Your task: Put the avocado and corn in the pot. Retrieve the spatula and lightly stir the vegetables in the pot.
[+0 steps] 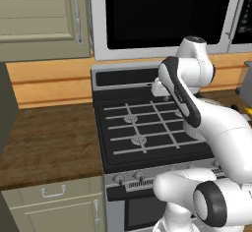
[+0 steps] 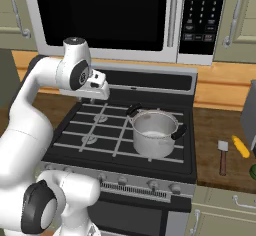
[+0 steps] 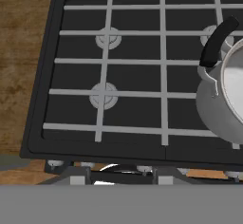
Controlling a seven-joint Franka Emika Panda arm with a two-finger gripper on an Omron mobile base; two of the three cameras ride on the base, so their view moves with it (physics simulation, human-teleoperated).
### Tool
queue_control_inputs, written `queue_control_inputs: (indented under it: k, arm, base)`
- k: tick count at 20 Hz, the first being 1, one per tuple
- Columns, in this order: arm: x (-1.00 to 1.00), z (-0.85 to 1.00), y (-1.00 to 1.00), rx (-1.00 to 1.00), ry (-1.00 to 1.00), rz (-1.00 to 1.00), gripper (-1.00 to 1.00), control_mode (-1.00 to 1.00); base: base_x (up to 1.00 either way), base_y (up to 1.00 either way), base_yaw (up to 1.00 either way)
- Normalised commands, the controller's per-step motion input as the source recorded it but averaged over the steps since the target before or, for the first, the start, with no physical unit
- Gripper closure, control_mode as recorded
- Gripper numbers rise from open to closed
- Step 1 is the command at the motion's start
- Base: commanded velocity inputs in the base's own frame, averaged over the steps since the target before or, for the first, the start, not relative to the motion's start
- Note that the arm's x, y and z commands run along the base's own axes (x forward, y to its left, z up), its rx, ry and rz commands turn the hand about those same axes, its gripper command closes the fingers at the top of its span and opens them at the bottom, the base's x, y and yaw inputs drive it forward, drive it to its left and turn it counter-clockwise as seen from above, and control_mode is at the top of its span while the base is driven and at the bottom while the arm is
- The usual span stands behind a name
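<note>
Well, from the left base view we see our white arm over the black gas stove. From the right, the shiny steel pot sits at four o'clock of our gripper, apart; the yellow corn cob and dark spatula lie on the wooden counter at three o'clock of the pot. Through the hand camera the pot stands at three o'clock; whether our jaws are parted we cannot tell.

The avocado is cut off at the right edge, and the pot likewise in the hand view.

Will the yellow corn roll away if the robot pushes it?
Probably, yes. The corn is a rounded cob with tapered ends lying on the flat wooden counter, so a sideways nudge could roll it. It looks stiff, not floppy. The spatula beside it might stop it.
</note>
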Motion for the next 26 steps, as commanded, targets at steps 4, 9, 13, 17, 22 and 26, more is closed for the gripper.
queue_control_inputs:
  k: [4, 9, 13, 17, 22, 26]
  arm:
    - [-0.11, -0.01, -0.04, 0.00, 0.00, 0.00, -1.00, -1.00]
    - [-0.29, -0.18, -0.19, -0.01, -0.06, 0.00, -1.00, -1.00]
    - [-0.14, -0.06, 0.00, -0.01, -0.07, 0.00, -1.00, -1.00]
    - [-0.01, 0.00, 0.00, 0.00, 0.00, 0.00, -1.00, -1.00]
    - [-0.05, 0.00, 0.00, 0.00, 0.00, 0.00, -1.00, -1.00]
    - [-0.04, 0.00, -0.08, -0.04, -0.02, 0.00, -1.00, -1.00]
  base:
    - [0.00, 0.00, 0.00]
    - [0.00, 0.00, 0.00]
    - [0.00, 0.00, 0.00]
    - [0.00, 0.00, 0.00]
    - [0.00, 0.00, 0.00]
    - [0.00, 0.00, 0.00]
